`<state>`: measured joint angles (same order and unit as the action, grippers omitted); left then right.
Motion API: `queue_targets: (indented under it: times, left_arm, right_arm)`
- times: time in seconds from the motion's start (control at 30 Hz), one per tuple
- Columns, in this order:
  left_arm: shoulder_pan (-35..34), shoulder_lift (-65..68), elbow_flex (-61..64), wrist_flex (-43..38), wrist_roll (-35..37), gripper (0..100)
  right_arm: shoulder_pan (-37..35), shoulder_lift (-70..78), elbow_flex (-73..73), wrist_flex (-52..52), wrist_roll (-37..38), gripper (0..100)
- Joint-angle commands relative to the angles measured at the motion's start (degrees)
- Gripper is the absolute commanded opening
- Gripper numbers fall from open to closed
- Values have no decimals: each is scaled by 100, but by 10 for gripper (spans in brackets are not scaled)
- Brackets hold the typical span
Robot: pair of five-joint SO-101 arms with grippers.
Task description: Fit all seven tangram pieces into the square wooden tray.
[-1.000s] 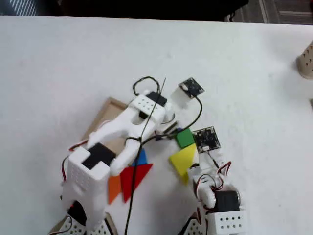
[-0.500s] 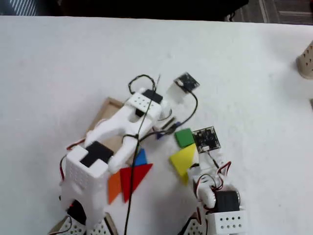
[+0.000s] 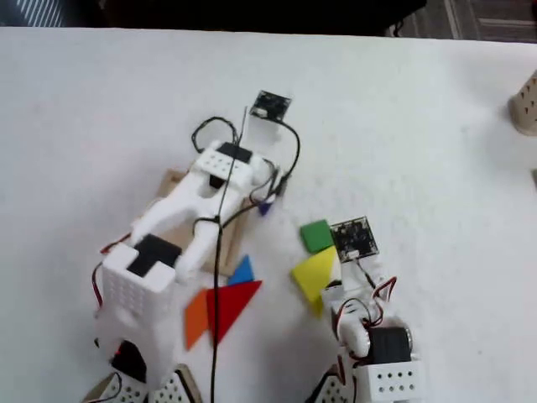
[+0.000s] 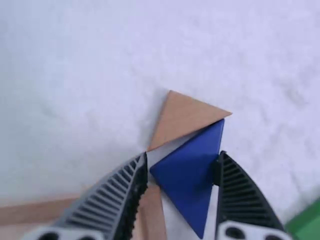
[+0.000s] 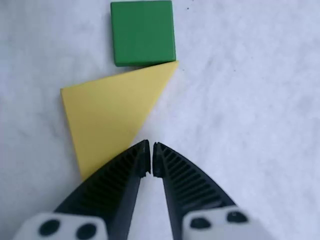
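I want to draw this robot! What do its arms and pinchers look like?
The left arm and right arm are chunky white plastic with black blocks, rows of little holes, thin black and red cables, and a small black square board each. The left gripper and right gripper have black, ridged, pointed fingers.

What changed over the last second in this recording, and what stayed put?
The left gripper, shut on the dark blue triangle, swung away from the green square to the wooden tray's corner. The right gripper, green square, yellow triangle, red triangle, orange piece and light blue triangle stayed put.
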<state>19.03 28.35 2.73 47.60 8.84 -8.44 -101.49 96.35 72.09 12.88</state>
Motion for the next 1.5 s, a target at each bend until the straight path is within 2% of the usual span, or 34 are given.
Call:
queue_targets:
  times: [0.0, 0.23, 0.33, 0.4, 0.57, 0.8, 0.97, 1.1, 1.4, 1.47]
  left_arm:
    - [-75, -57, -246, -105, 79, 223]
    - [-57, -75, -281, 378, 18, 231]
    - [-84, -92, -264, 651, -501, 295]
    - [-101, -75, -273, 791, -554, 328]
    - [-66, -48, -246, 738, -396, 335]
    - [-101, -48, -237, 185, -246, 334]
    - [-110, -48, -237, 185, -308, 341]
    - [-101, -40, -229, 237, -835, 339]
    - [-66, 119, -281, 237, -853, 335]
    - [-48, 154, -290, 202, -897, 301]
  right_arm:
    - [-48, -66, 53, 22, 53, 18]
    - [-48, -66, 53, 22, 53, 18]
    - [-48, -66, 53, 22, 53, 18]
    - [-48, -66, 53, 22, 44, 18]
    - [-31, -66, 53, 22, 44, 18]
    - [-31, -66, 53, 22, 44, 18]
    - [-31, -66, 53, 22, 44, 18]
    - [-31, -66, 53, 22, 44, 18]
    - [-13, -66, 53, 22, 44, 18]
    - [-13, -66, 53, 22, 44, 18]
